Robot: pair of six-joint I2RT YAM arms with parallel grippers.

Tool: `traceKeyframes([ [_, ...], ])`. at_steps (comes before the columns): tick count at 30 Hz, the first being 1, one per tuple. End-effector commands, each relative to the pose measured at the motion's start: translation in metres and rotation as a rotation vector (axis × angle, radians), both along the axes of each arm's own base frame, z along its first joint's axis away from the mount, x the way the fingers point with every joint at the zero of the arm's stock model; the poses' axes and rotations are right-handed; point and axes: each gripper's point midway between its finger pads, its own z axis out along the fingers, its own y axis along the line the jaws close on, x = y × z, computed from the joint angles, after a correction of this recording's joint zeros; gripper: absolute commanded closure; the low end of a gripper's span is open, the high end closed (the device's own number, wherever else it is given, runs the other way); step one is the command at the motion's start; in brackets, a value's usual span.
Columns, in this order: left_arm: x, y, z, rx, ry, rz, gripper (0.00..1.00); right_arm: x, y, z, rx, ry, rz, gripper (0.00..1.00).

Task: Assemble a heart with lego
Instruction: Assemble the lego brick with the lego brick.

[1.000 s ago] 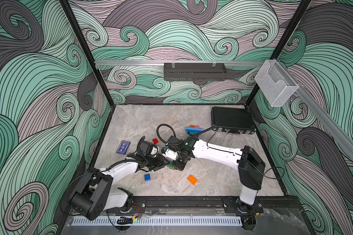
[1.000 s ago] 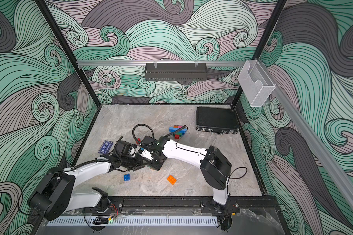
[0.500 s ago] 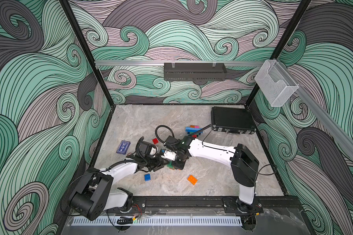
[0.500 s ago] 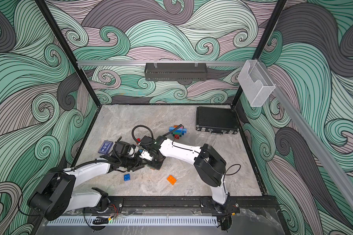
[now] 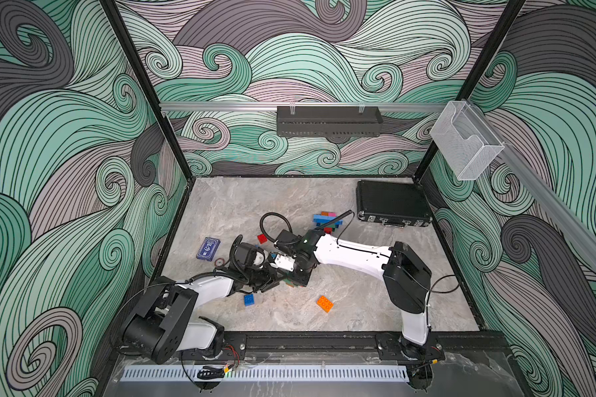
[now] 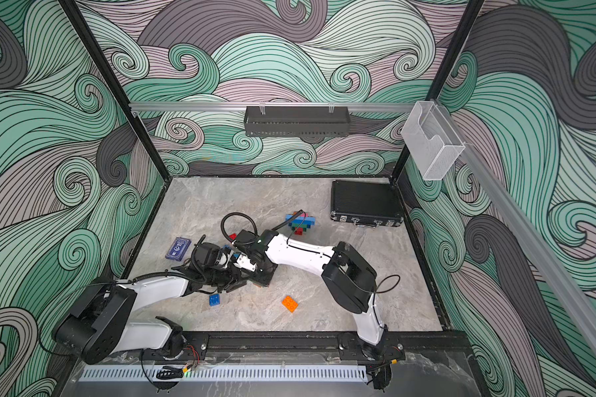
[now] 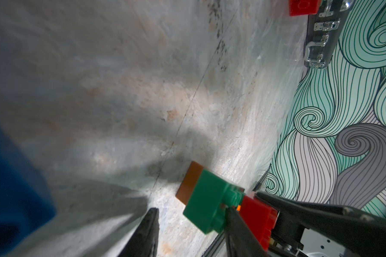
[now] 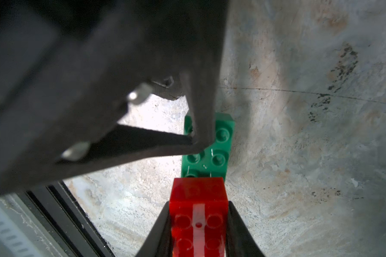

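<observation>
My right gripper point(image 8: 198, 203) is shut on a red brick point(image 8: 198, 220). A green brick point(image 8: 218, 144) sits joined to that brick's far end, with an orange brick point(image 7: 189, 180) behind it. My left gripper point(image 7: 191, 209) is open; one finger point(image 7: 239, 231) touches the green brick and bare table shows between the jaws. In both top views the two grippers point(image 5: 272, 280) point(image 5: 295, 276) meet at mid-table. A built cluster of lego point(image 5: 327, 221) point(image 6: 300, 223) lies further back. Loose bricks lie around: red point(image 5: 262, 238), blue point(image 5: 248, 299), orange point(image 5: 324, 304).
A black case point(image 5: 391, 206) lies at the back right by the wall. A flat dark blue card box point(image 5: 208, 249) and a small ring point(image 5: 219, 263) lie at the left. The black front rail point(image 5: 324, 340) runs some way in front of the grippers.
The right arm's elbow has swung a little to the left. Both grippers and the held bricks have stayed at about the same spot.
</observation>
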Motion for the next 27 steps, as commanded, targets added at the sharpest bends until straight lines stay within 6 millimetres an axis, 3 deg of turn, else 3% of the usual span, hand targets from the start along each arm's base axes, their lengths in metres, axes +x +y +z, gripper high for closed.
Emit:
traceKeyframes([
  [1, 0.0, 0.001, -0.003, 0.002, 0.003, 0.006, 0.54, 0.0, -0.003, -0.01, -0.033, 0.021, -0.002, 0.73],
  [20, -0.007, 0.006, -0.01, 0.014, 0.021, 0.019, 0.58, -0.005, -0.022, -0.018, -0.122, 0.042, -0.203, 0.74],
  [27, -0.01, 0.008, -0.015, 0.026, 0.03, 0.024, 0.59, -0.011, -0.023, -0.018, -0.145, -0.014, -0.195, 0.75],
])
